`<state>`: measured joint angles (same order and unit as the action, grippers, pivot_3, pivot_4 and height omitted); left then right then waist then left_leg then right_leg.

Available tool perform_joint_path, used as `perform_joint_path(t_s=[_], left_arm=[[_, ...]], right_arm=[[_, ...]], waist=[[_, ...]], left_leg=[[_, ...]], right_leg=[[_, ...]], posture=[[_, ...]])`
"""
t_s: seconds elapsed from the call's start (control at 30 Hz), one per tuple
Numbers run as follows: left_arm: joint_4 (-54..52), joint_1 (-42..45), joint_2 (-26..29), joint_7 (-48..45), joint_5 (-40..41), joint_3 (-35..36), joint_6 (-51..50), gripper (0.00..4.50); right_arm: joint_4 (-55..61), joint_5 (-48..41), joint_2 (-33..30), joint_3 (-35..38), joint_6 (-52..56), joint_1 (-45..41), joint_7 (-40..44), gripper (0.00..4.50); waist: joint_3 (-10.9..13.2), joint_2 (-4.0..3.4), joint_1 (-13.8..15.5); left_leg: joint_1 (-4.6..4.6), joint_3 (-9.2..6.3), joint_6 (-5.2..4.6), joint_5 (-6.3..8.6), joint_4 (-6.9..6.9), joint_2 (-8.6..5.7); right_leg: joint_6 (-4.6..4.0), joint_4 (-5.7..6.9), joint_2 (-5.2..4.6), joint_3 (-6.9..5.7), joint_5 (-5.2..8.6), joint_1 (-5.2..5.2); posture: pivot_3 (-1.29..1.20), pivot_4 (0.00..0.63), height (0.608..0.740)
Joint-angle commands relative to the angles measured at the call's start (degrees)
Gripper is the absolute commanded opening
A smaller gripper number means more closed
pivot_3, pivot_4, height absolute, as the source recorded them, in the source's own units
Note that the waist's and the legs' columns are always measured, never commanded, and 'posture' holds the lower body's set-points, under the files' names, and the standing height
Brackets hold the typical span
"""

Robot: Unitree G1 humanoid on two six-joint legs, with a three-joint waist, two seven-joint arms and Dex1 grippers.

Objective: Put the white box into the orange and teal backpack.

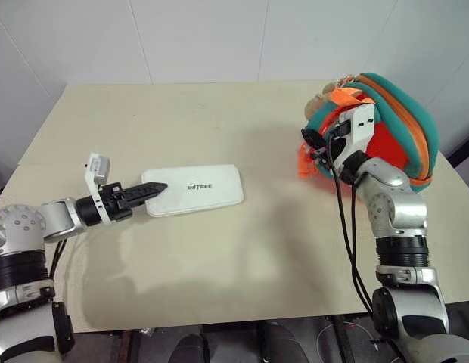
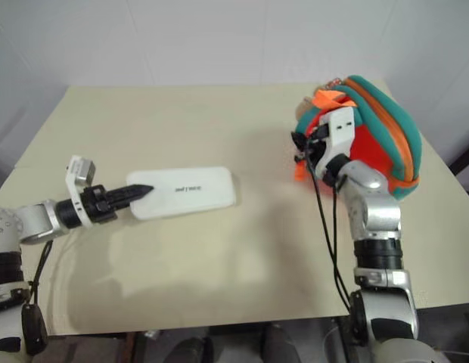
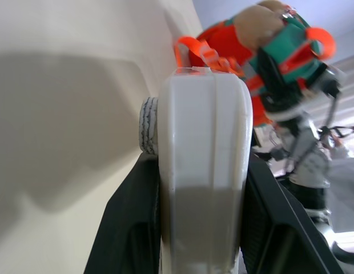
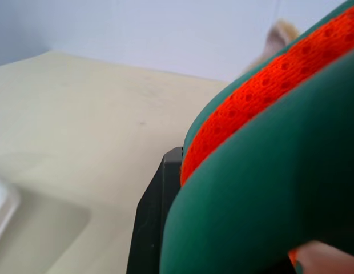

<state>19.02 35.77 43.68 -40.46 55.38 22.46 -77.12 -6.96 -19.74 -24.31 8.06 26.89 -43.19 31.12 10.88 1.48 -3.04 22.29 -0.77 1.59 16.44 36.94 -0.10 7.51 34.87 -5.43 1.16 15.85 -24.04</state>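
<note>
**Both things gripped, box not yet in the bag**

Spread wide beneath both arms: a pale table [image 1: 219,257], bare apart from the two task things. Off to the far side from the left gripper, lifted at the right gripper [image 1: 319,145]: the orange and teal backpack [image 1: 397,128], bulging, tan plush charm [image 3: 258,25] at its top. Right fingers closed tight on the padded teal-and-orange edge, seen pinched in the right wrist view. Well apart from the bag, at the left gripper [image 1: 147,193]: the white box [image 1: 195,189], clamped at its near short end, black fingers either side of it.

Judged early to midway: grasps made on both, insertion wholly left. Bag mouth not clearly seen open. Remaining: bring box and bag together, slide it through. Nothing lying between them; likely snags are loose orange straps [image 1: 304,162] and a floppy opening.
</note>
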Motion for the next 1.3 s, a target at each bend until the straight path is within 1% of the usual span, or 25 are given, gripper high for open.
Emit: perform_joint_path(t_s=[0.03,0.3,0.43,0.73,0.87,1.0,1.13,1.3], left_arm=[[1.37,1.98,1.79,-3.82,-1.49,-0.76,2.1,1.32],[3.75,3.85,1.96,-7.03,-4.8,-2.6,3.63,1.32],[4.46,4.44,2.14,-7.97,-5.88,-2.82,3.96,1.32],[5.97,5.68,2.69,-9.7,-8.14,-3.05,4.81,1.32],[6.78,6.41,2.65,-10.25,-9.09,-3.32,5.4,1.32],[7.81,7.49,2.89,-10.96,-10.02,-3.93,5.92,1.32],[9.6,8.89,3.28,-12.14,-11.37,-4.81,6.71,1.32],[12.13,10.68,4.21,-14.06,-13.08,-5.88,7.84,1.32]], right_arm=[[6.4,-2.75,-1.22,0.57,2.47,0.11,1.49,0.51],[12.46,-6.32,-2.03,1.24,6.43,0.52,2.49,0.51],[15.68,-8.65,-2.59,1.19,8.82,0.63,3.04,0.51],[26.02,-16.84,-3.7,1.22,15.83,2.16,4.5,0.51],[30.66,-23.21,-2.84,2.84,16.91,2.51,4.8,0.51],[34.64,-30.7,-3.53,3.44,19.13,3.23,6.06,0.51],[37.11,-36.4,-6.02,3.34,21.52,4.21,7.87,0.51],[38.14,-41.38,-9.27,2.85,22.59,4.15,10.92,0.51]], waist=[[0.0,0.0,0.14],[0.0,0.0,0.36],[0.0,0.0,0.38],[0.0,0.0,0.83],[0.0,0.0,1.39],[0.0,0.01,1.47],[0.0,0.01,1.48],[-0.01,0.01,1.48]], left_leg=[[0.01,0.0,0.0,0.0,-0.01,0.0],[0.4,0.17,-0.03,0.0,0.02,-0.03],[0.46,0.25,-0.08,0.04,0.04,-0.01],[0.48,0.31,-0.19,0.1,0.09,-0.01],[0.5,0.3,-0.2,0.1,0.1,-0.01],[0.59,0.25,-0.21,0.11,0.16,-0.02],[0.62,0.23,-0.25,0.13,0.18,-0.02],[0.67,0.24,-0.36,0.18,0.27,-0.03]], right_leg=[[0.0,0.0,-0.02,0.0,0.0,-0.01],[0.0,0.17,-0.06,0.02,0.0,-0.54],[0.0,0.15,-0.06,0.0,0.0,-0.61],[0.0,0.16,-0.06,-0.01,0.0,-0.63],[0.0,0.16,-0.06,-0.03,0.0,-0.64],[0.0,0.14,-0.08,-0.1,0.0,-0.66],[0.0,0.15,-0.1,-0.16,0.0,-0.67],[0.0,0.15,-0.11,-0.24,0.0,-0.66]], posture=[[0.0,0.15,0.74],[0.0,0.15,0.74],[0.0,0.15,0.74],[0.0,0.15,0.74],[0.0,0.15,0.74],[0.0,0.15,0.74],[0.0,0.15,0.74],[0.0,0.15,0.74]])
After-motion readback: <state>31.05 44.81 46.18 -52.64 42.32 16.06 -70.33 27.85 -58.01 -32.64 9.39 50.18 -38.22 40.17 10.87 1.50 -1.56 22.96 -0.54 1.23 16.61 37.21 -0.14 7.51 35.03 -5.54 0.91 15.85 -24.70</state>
